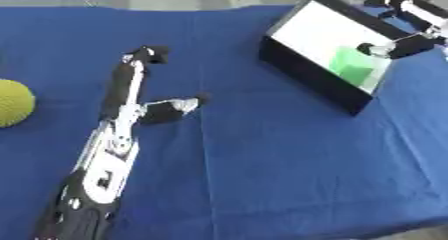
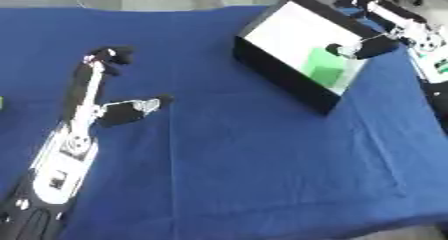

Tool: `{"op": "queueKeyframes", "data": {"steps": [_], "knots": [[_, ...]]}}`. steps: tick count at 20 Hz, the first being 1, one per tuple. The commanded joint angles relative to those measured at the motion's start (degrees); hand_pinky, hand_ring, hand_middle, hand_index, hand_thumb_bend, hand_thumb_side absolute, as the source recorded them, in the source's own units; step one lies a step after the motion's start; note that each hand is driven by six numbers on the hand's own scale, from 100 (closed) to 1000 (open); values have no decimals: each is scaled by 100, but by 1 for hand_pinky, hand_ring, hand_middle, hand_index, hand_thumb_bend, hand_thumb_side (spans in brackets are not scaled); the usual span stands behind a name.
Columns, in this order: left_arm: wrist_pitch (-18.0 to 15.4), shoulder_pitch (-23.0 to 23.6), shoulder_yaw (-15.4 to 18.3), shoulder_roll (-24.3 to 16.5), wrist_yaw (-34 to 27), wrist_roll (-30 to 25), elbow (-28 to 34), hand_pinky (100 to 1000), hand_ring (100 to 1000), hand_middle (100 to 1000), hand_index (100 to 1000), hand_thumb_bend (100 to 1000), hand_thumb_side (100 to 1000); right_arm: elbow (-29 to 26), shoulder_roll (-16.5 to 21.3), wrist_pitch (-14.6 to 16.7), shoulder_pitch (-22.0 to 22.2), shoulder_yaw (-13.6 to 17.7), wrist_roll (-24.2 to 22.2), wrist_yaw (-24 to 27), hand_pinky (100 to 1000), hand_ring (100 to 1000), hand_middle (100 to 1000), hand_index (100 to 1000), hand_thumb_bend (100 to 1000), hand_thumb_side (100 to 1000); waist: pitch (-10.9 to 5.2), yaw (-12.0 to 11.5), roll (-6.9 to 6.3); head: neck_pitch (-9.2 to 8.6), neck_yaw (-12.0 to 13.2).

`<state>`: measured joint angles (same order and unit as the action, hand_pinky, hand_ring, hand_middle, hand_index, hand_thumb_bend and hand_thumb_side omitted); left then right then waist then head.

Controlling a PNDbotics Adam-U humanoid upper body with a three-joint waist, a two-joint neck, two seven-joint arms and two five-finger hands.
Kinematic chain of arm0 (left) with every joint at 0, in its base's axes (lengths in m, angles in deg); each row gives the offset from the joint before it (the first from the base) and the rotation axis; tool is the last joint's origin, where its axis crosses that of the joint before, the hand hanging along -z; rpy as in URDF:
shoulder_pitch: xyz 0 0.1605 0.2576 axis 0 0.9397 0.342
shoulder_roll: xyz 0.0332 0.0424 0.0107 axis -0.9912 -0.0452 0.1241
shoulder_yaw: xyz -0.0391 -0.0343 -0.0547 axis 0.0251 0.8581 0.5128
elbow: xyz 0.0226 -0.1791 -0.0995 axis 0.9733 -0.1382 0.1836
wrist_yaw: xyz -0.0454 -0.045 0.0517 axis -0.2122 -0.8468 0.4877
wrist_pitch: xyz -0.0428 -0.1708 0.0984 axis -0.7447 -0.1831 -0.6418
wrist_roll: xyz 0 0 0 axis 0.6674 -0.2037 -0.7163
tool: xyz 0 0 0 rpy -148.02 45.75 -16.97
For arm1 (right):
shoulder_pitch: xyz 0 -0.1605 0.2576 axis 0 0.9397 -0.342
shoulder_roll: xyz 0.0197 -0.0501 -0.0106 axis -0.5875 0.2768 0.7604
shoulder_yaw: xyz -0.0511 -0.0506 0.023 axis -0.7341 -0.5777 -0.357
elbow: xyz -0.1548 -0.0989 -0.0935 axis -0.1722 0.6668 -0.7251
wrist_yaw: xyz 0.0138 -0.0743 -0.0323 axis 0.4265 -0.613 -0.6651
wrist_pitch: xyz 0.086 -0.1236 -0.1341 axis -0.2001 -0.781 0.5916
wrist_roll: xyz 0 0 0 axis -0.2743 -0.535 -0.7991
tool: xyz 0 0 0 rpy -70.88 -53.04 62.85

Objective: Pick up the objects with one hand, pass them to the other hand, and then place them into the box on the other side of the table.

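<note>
A green block (image 1: 353, 65) lies inside the black box with a white inside (image 1: 306, 66) at the table's far right. My right hand (image 2: 394, 29) reaches in low over the box's right wall, fingers spread just right of the block, holding nothing. My left hand (image 1: 131, 91) lies on the blue cloth at left, fingers stretched forward and thumb out to the right, empty. A yellow-green ball (image 1: 13, 103) sits at the left edge of the left eye view, left of my left forearm.
Blue cloth (image 1: 262, 154) covers the whole table. Grey floor shows beyond the far edge. The box stands tilted at an angle to the table edge.
</note>
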<state>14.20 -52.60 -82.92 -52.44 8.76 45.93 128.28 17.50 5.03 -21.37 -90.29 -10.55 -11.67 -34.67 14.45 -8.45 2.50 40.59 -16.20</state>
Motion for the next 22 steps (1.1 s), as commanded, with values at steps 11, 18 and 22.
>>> {"op": "queueKeyframes", "data": {"steps": [11, 18, 22], "knots": [[154, -117, 98, -154, -35, 11, 191, 625, 699, 592, 773, 792, 382, -1348, 458, -1064, 47, 365, -12, 2487, 901, 1000, 897, 882, 100, 208, -232, 3, -89, -78, 164], [469, -331, 278, -639, -70, -339, 525, 633, 689, 591, 766, 789, 376, -2075, 800, -1418, 405, 685, 88, 3869, 909, 1000, 903, 902, 100, 459, -279, -24, -143, -44, 248], [613, -480, 341, -992, -136, -571, 704, 650, 705, 605, 770, 616, 438, -2058, 872, -1482, 513, 832, -151, 4112, 900, 1000, 881, 878, 100, 242, -286, -44, -169, -29, 283]]}}
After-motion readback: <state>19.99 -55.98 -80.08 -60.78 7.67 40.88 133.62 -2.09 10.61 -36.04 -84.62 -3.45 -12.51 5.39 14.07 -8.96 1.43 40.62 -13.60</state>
